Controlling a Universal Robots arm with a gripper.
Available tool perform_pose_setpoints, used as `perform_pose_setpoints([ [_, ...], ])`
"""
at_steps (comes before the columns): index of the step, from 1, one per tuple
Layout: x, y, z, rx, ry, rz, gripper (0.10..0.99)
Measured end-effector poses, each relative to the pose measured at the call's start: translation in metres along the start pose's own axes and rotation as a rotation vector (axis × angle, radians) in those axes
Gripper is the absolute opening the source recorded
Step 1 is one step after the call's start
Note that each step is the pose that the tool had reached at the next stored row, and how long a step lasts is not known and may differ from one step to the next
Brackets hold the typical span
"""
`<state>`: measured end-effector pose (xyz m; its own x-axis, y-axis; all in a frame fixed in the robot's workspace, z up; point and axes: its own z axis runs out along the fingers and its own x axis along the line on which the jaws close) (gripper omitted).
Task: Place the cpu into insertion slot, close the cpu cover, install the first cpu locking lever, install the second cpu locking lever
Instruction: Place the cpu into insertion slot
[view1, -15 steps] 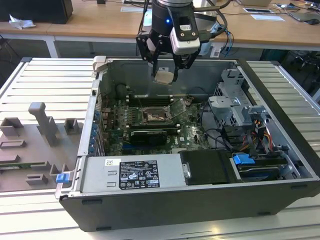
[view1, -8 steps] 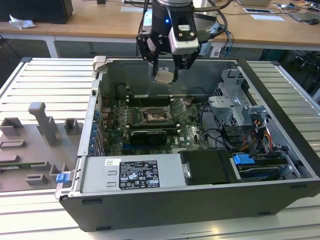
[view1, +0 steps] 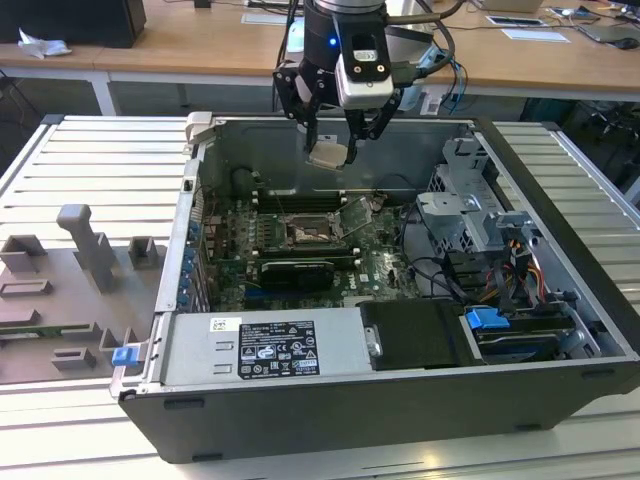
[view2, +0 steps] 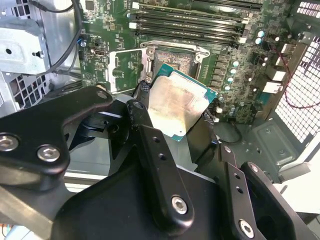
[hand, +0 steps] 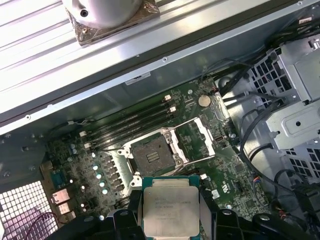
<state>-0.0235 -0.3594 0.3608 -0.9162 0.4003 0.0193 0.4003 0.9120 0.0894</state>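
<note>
Over the slatted bench (view1: 100, 170) and open computer case (view1: 300, 420), observe that your gripper (view1: 330, 150) grips the cpu (view1: 327, 156) flat between its jaws at upper centre of the exterior view, well above the insertion slot (view1: 305, 232), which lies lower in frame, slightly left, with the cpu cover (hand: 207, 135) standing open.

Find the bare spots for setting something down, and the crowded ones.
Bare: the ribbed table bordered by the case and the grey blocks; the empty socket below the chip in the claw. Crowded: cables beside the drive cage.
</note>
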Motion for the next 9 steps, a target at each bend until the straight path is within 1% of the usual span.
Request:
perform_pose_setpoints([
  [9, 0.0, 0.0, 0.0, -0.001, -0.0037, 0.042, 0.541],
])
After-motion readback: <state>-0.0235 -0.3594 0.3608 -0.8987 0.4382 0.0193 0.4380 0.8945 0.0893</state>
